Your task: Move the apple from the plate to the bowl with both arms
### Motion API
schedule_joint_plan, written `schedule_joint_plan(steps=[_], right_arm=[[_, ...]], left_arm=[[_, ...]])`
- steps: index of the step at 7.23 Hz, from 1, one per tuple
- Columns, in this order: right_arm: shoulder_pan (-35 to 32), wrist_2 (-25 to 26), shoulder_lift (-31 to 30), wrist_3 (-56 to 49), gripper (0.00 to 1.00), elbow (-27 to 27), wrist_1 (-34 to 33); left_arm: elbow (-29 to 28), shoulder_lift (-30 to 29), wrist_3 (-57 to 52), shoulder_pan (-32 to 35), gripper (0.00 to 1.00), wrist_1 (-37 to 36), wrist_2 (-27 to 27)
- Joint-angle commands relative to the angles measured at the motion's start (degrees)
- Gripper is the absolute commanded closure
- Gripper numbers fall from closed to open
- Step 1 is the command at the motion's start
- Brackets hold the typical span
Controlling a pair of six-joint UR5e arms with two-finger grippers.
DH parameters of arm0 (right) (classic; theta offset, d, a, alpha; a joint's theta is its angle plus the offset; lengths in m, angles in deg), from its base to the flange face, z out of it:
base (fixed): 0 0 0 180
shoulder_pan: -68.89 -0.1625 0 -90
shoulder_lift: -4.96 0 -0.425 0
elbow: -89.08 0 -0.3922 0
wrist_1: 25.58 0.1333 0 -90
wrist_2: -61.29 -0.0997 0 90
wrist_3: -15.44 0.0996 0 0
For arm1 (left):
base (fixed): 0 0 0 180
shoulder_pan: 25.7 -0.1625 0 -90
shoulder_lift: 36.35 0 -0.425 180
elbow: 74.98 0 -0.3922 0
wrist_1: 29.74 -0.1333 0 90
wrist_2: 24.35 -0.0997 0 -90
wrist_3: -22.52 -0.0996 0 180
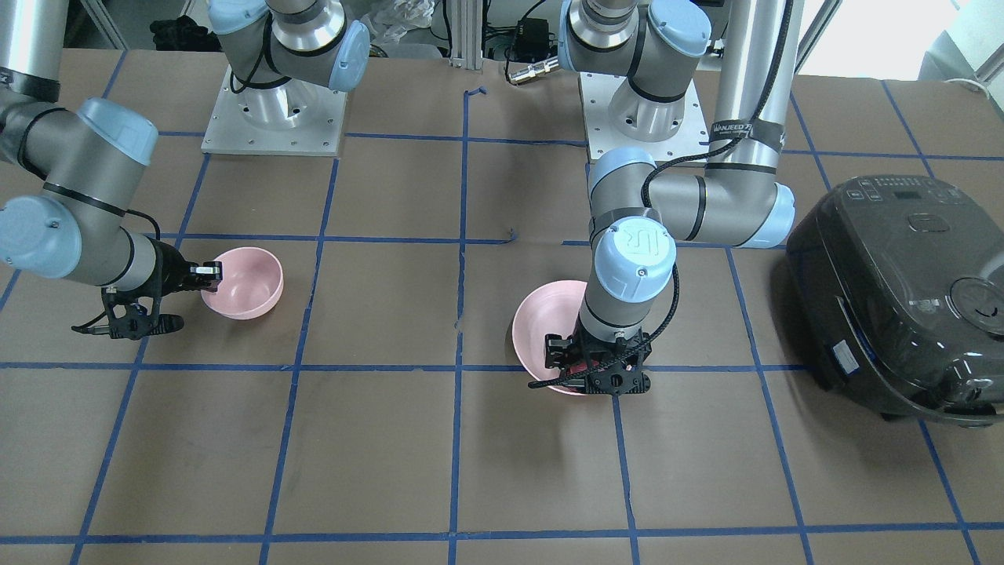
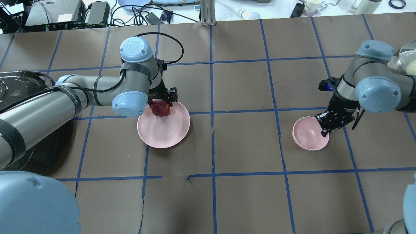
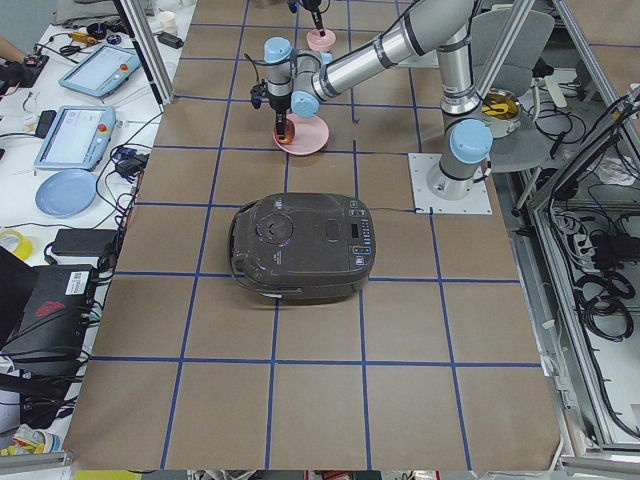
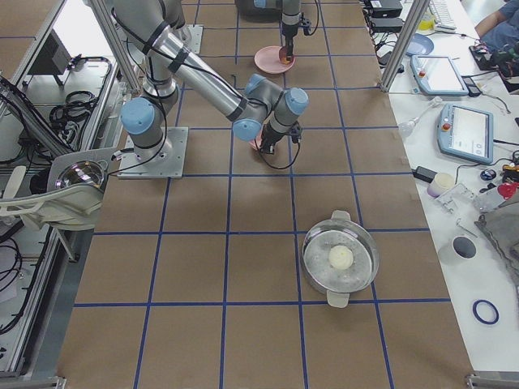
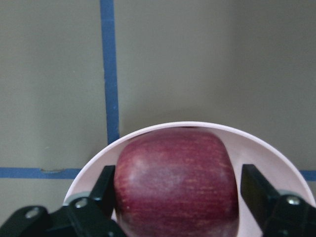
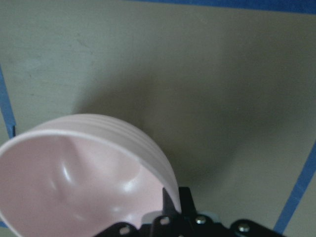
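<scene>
Left gripper [image 2: 162, 103] straddles the apple [image 5: 175, 187] with its jaws apart: one finger [image 5: 105, 186] is at the fruit's side, while the other stands off with a gap. The apple sits on the plate [image 2: 169, 136], close to the rim away from the robot, so nothing has been transferred yet. Right gripper [image 2: 325, 131] is clamped on the rim of the bowl [image 2: 305, 131], which looks tipped and lies well apart from the plate. Remaining, as I judge it: close, lift, carry across, release into the bowl.
</scene>
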Motion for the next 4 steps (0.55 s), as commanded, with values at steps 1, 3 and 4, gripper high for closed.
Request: schedule_joint_plan(steps=[1, 3, 4], right_arm=[[-1.5, -5.8, -1.6, 2.6, 1.0, -1.6, 5.1], [-7.0, -10.8, -1.0, 12.3, 1.0, -2.0, 4.7], [-13.5, -11.4, -0.7, 17.9, 1.0, -2.1, 2.7]], left_arm=[[-0.2, 1.8, -0.4, 0.2, 0.61, -0.3, 0.2], [-0.7, 3.9, -0.4, 0.4, 0.67, 0.0, 0.2], [-0.9, 5.1, -0.4, 0.2, 0.7, 0.5, 0.2]])
